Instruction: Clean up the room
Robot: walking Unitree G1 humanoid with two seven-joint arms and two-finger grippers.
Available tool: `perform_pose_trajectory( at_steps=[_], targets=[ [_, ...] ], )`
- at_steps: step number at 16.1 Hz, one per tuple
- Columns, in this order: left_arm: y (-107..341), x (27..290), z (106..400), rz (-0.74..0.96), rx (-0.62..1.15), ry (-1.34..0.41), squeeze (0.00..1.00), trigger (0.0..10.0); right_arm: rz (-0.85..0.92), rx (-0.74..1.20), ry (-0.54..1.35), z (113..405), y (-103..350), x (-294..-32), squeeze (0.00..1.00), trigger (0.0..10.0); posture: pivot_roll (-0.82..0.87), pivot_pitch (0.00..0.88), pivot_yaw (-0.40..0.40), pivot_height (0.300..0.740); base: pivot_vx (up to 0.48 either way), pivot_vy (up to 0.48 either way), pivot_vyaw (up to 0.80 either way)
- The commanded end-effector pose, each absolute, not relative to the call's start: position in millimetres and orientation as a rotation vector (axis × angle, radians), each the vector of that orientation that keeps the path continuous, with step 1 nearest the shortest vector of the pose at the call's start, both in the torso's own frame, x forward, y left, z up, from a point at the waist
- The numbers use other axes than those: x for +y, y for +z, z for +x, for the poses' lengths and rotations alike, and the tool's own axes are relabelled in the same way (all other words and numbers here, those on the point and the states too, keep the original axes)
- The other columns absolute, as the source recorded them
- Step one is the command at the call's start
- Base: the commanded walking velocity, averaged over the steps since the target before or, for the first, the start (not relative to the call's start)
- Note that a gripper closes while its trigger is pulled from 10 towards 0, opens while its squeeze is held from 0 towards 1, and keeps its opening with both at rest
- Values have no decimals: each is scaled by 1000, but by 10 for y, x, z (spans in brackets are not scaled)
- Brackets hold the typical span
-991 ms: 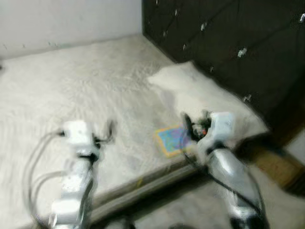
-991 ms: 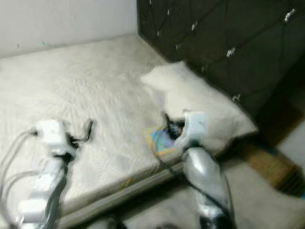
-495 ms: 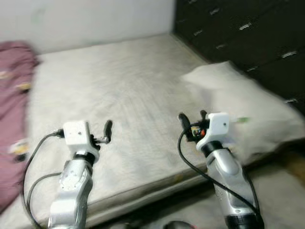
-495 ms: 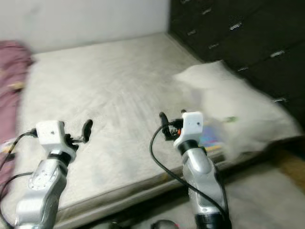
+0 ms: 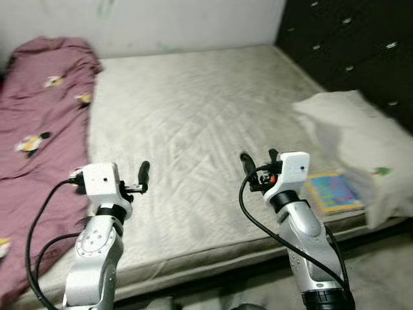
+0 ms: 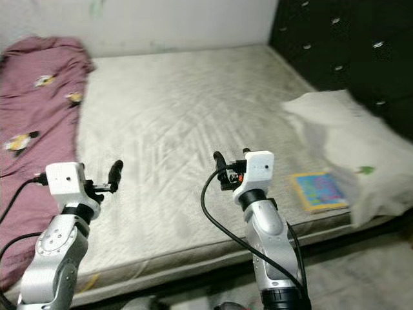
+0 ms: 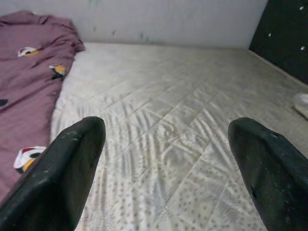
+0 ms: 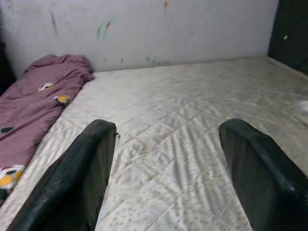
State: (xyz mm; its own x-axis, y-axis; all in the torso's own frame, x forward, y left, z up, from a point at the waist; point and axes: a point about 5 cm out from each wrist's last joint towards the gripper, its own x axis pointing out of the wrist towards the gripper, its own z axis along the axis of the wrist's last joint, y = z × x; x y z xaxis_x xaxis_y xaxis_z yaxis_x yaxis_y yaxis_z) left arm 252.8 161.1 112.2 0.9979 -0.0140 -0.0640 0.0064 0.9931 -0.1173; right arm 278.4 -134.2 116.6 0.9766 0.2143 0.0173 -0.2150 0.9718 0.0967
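Both the left end effector [image 5: 143, 175] and the right end effector [image 5: 258, 166] hover with fingers spread and empty over the bare mattress [image 5: 193, 123], between the maroon blanket [image 5: 39, 129] and the white pillow [image 5: 352, 139] beside a colourful book [image 5: 330, 191].

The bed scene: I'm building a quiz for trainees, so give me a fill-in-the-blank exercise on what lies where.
1. The maroon blanket lies along the robot's ____ side of the mattress.
2. The colourful book lies partly under the white ____.
3. The fingers of the left gripper and of the right gripper are ____, holding nothing.
4. The headboard behind the pillow is ____ in colour.

Missing words: left; pillow; open; black
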Motion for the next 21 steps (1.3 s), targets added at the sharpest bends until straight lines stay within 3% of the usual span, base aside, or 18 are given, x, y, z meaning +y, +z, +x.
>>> perform_pose_trajectory(
  at_steps=[1, 6, 19, 21],
  targets=[
    [1130, 1583, 2534, -117, 65, -26, 0, 10000, 91, -15, 208, 2791, 1182, -1388, 0, 10000, 14, 41, 2, 740, 0, 480, 563],
    [1133, 1583, 2545, -116, 60, -25, 0, 10000, 87, -17, 210, 2801, 1181, -1385, 0, 10000, 16, 36, -1, 740, 0, 480, 760],
    [1135, 1575, 2547, -128, 57, -32, 0, 10000, 102, -6, 194, 2810, 1158, -1403, 0, 10000, 13, 48, 0, 740, 0, 480, 0],
    [1139, 1570, 2553, -135, 54, -36, 0, 10000, 103, 1, 188, 2815, 1150, -1410, 0, 10000, 10, 52, 0, 740, 0, 480, -800]
  ],
)
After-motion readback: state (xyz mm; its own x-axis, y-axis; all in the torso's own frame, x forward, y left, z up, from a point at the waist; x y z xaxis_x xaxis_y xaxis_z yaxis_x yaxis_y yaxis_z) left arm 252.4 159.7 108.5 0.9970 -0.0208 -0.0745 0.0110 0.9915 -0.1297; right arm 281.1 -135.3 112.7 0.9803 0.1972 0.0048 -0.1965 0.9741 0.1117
